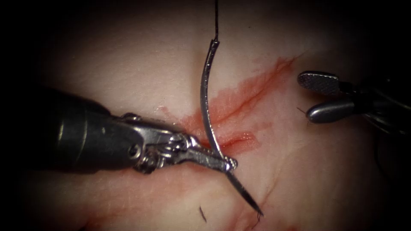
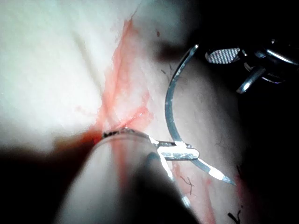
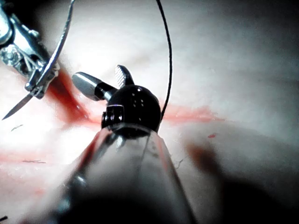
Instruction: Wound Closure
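The curved needle (image 1: 206, 94) is held above the tissue (image 1: 137, 77), its point (image 1: 257, 210) low and its swaged end high, where the dark thread (image 1: 216, 19) runs up out of view. My left tool (image 1: 227, 163) is shut on the needle about a third of its curve back from the point, over the red-stained cut (image 1: 244, 96). The same grip shows in the left wrist view: left tool (image 2: 180, 152), needle (image 2: 169, 102). My right tool (image 1: 314, 97) stands open on the cut's right side, holding nothing, with jaws spread. Right wrist view: right tool (image 3: 100, 79), needle (image 3: 58, 44), thread (image 3: 169, 60).
Red fluid (image 1: 239, 141) stains the tissue along the cut. A short cut end of thread (image 1: 202, 214) lies on the tissue near the front, and another (image 1: 302, 111) by the right tool. The left tool's shaft (image 1: 72, 132) covers the left side.
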Available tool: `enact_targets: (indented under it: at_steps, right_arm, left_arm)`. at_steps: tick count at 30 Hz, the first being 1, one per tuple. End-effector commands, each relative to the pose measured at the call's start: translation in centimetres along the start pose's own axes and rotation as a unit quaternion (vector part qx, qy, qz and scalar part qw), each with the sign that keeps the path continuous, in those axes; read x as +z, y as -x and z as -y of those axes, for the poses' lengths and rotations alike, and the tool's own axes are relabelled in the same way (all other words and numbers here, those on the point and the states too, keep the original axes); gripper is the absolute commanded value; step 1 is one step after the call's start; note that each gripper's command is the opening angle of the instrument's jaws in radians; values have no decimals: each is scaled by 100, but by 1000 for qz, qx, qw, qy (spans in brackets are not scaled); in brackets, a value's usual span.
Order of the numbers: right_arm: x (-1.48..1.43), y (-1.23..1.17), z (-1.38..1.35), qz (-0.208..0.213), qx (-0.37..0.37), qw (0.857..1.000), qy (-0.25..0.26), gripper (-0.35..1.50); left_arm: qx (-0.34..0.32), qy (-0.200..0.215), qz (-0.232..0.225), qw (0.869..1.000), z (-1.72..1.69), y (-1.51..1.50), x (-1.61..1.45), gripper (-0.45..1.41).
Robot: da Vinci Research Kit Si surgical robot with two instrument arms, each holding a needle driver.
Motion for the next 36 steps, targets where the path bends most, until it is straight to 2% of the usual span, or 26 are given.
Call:
enact_targets:
  at_steps: [1, 2, 3, 5, 9, 14, 16, 18, 19, 23, 31, 36]
  right_arm:
    - [20, 6, -9, -16, 15, 999, -33, 130]
    - [28, 14, -13, -41, 26, 997, -59, 128]
    - [28, 14, -13, -41, 26, 997, -59, 128]
    - [44, 22, -19, -91, 52, 992, -69, 130]
    - [64, 17, -31, -113, 73, 989, -67, 138]
    - [70, 15, -40, -114, 95, 987, -66, 142]
    - [72, 15, -41, -108, 94, 987, -75, 135]
    - [78, 14, -42, -94, 90, 986, -108, 133]
    - [78, 14, -42, -94, 90, 986, -108, 133]
    - [83, 16, -34, -70, 92, 977, -180, 133]
    - [95, 19, -23, -80, 106, 970, -205, 135]
    - [96, 18, -24, -100, 92, 967, -215, 130]
  left_arm:
    - [1, -6, 3, 1000, 10, 1, 3, -45]
    - [-6, -6, -1, 1000, 17, 5, 7, -45]
    - [-6, -6, -1, 1000, 17, 5, 7, -45]
    - [-13, -5, 4, 1000, 22, 9, 11, -45]
    - [-22, -5, 16, 1000, 21, 13, 10, -45]
    - [-32, -5, 15, 999, 15, 10, 10, -45]
    - [-33, -4, 11, 999, 11, 10, 15, -45]
    - [-34, -2, 9, 999, 13, 13, 21, -45]
    - [-34, -2, 9, 999, 13, 13, 21, -45]
    - [-37, -2, 14, 999, 14, 16, 25, -45]
    - [-40, -1, 19, 999, 13, 15, 26, -45]
    - [-41, -1, 19, 999, 12, 16, 30, -45]
